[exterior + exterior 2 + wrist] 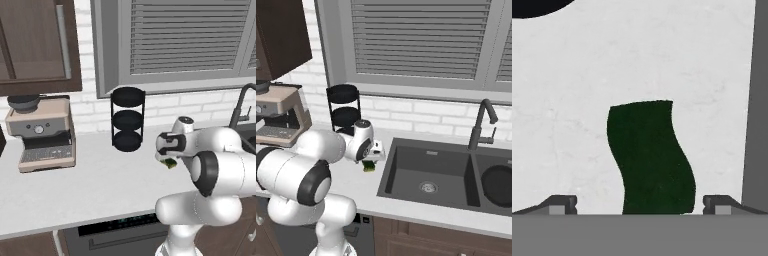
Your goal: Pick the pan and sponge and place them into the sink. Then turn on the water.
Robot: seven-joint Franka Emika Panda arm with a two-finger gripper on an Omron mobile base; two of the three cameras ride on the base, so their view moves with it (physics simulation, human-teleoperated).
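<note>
The green sponge (649,155) lies flat on the white counter, just left of the sink's rim (757,100). My gripper (639,205) hangs straight above it, open, with one fingertip (562,205) on each side and clear of it. From the base views the sponge (370,166) (171,163) peeks out under the hand (373,152). The dark grey double sink (401,172) is to the right. The round black pan (501,185) rests in its right basin, cut off by the frame edge. The gooseneck faucet (481,125) stands behind the divider; no water runs.
A black tiered rack (128,120) stands against the back wall left of the hand. A coffee machine (42,135) sits further left. The left basin with its silver drain (428,187) holds nothing. Shuttered windows run behind the counter.
</note>
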